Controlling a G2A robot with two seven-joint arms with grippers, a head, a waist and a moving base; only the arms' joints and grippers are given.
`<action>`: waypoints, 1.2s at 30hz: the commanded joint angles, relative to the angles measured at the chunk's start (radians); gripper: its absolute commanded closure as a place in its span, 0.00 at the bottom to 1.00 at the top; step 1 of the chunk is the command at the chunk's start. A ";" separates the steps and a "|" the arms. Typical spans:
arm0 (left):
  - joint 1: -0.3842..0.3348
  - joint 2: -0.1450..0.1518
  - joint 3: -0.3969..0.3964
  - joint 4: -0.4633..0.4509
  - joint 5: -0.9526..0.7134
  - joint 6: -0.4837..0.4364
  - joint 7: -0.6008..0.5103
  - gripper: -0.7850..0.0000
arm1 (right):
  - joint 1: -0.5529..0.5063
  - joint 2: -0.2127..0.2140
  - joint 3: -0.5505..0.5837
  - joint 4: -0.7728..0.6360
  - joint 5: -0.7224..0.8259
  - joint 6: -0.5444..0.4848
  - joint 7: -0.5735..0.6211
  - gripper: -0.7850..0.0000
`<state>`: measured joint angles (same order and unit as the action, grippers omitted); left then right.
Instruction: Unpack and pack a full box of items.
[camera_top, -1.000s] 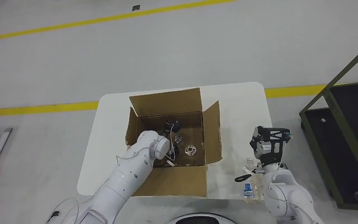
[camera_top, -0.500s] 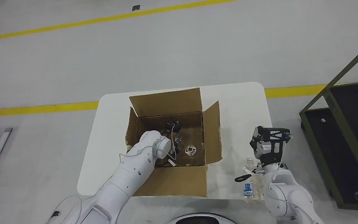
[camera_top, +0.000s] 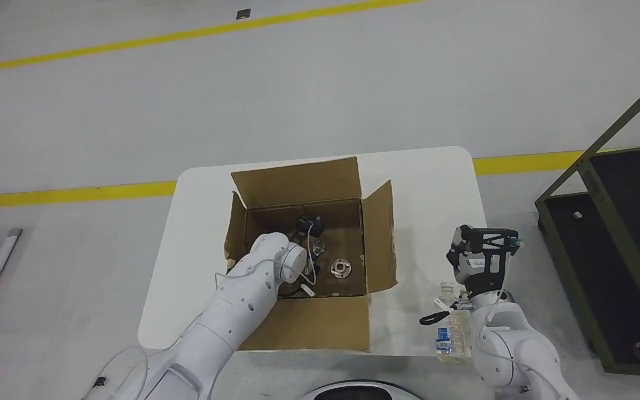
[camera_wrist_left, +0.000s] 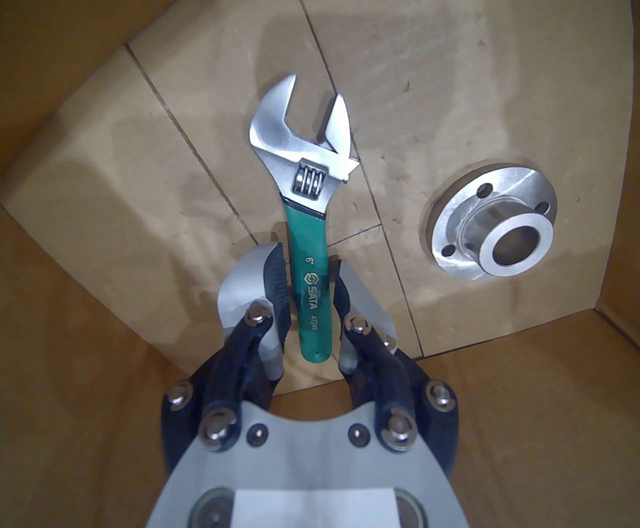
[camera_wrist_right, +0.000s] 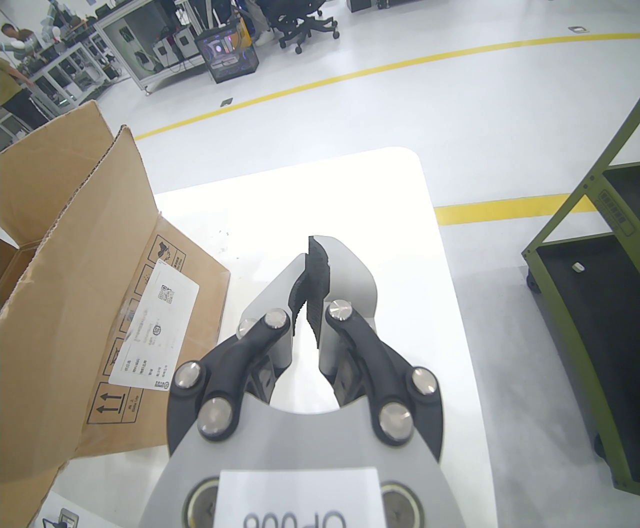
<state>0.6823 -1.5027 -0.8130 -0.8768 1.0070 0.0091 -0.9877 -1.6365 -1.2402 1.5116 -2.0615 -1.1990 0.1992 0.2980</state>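
Note:
An open cardboard box (camera_top: 300, 185) stands on the white table (camera_top: 430, 190). My left gripper (camera_wrist_left: 309, 269) is down inside the box, closing around the green handle of an adjustable wrench (camera_wrist_left: 305, 200) whose steel head points away from the fingers. A round metal flange (camera_wrist_left: 492, 222) lies on the box floor (camera_wrist_left: 450, 75) beside the wrench. In the top view the left gripper (camera_top: 308, 224) sits near the box's middle, with the flange (camera_top: 341, 267) to its right. My right gripper (camera_wrist_right: 312, 270) is shut and empty over the table, right of the box (camera_wrist_right: 75, 250).
A clear plastic bottle (camera_top: 449, 335) lies on the table's near right corner by the right arm (camera_top: 482, 252). A green cart (camera_top: 600, 250) stands on the floor to the right. Bare table (camera_wrist_right: 350, 200) stretches beyond the right gripper.
The left arm has shifted very slightly inside the box. The right arm has kept still.

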 joint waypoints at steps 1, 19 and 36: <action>-0.001 -0.001 0.000 0.005 0.003 -0.001 0.003 0.70 | 0.000 0.000 0.000 0.000 0.000 0.000 0.000 1.00; -0.006 -0.007 -0.013 0.001 0.011 -0.002 0.011 1.00 | 0.000 0.000 0.000 0.000 0.000 0.000 0.000 1.00; 0.064 0.039 -0.115 -0.322 0.048 -0.006 -0.176 1.00 | 0.003 -0.001 0.000 -0.018 0.032 -0.055 -0.014 0.89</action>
<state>0.7391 -1.4670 -0.9210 -1.1747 1.0543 0.0027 -1.1491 -1.6353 -1.2406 1.5104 -2.0733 -1.1843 0.1476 0.2832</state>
